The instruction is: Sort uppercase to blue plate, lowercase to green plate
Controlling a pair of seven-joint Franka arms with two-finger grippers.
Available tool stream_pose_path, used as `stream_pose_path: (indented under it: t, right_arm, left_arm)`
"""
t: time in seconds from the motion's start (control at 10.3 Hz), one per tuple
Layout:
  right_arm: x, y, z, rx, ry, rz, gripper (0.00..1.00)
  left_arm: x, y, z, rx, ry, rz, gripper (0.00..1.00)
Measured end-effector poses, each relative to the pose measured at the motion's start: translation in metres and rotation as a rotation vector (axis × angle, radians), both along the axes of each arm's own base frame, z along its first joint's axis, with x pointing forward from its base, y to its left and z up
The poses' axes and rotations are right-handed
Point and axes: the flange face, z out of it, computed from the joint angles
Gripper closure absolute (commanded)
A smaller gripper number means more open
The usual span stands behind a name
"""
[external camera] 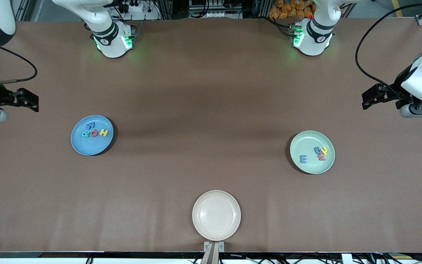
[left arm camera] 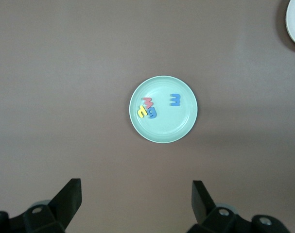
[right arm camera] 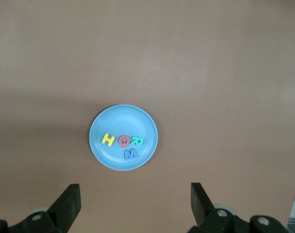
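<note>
Uppercase letters lie together in the blue plate [external camera: 92, 135], which sits toward the right arm's end of the table: a blue W [external camera: 92, 124] at the top of the group in the front view, and below it a row of a teal R [external camera: 86, 134], a red Q [external camera: 93, 133] and a yellow H [external camera: 103, 132]. The right gripper [external camera: 31, 101] hangs over bare table at that end, jaws spread wide and holding nothing. An empty beige plate [external camera: 216, 215] rests at the table's middle, nearest the front camera. Toward the left arm's end, the green plate [external camera: 312, 152] holds the lowercase letters: a blue m [external camera: 303, 158] apart from a tight cluster of a blue rounded letter [external camera: 317, 149], a yellow y [external camera: 324, 150] and a red m [external camera: 321, 157]. The left gripper [external camera: 370, 99] hangs over bare table at that end, jaws likewise spread and empty.
</note>
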Motion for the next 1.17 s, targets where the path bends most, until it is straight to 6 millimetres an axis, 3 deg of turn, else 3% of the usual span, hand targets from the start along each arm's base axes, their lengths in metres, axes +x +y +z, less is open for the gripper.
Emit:
stream_pose_path:
  t: [0.39,0.88,1.17]
  right_arm:
    - [0.001,-0.013,0.031,0.022,-0.065,-0.026,0.00]
    - [-0.001,-0.030,0.037,0.146,-0.086,-0.088,0.00]
    - [-0.007,-0.029,0.043,0.160,-0.062,-0.184,0.00]
  left_arm:
    - [0.000,0.001,0.000,0.000,0.000,0.001,0.00]
    - [0.000,0.001,0.000,0.000,-0.001,0.002,0.00]
    - [0.000,0.001,0.000,0.000,-0.001,0.002,0.00]
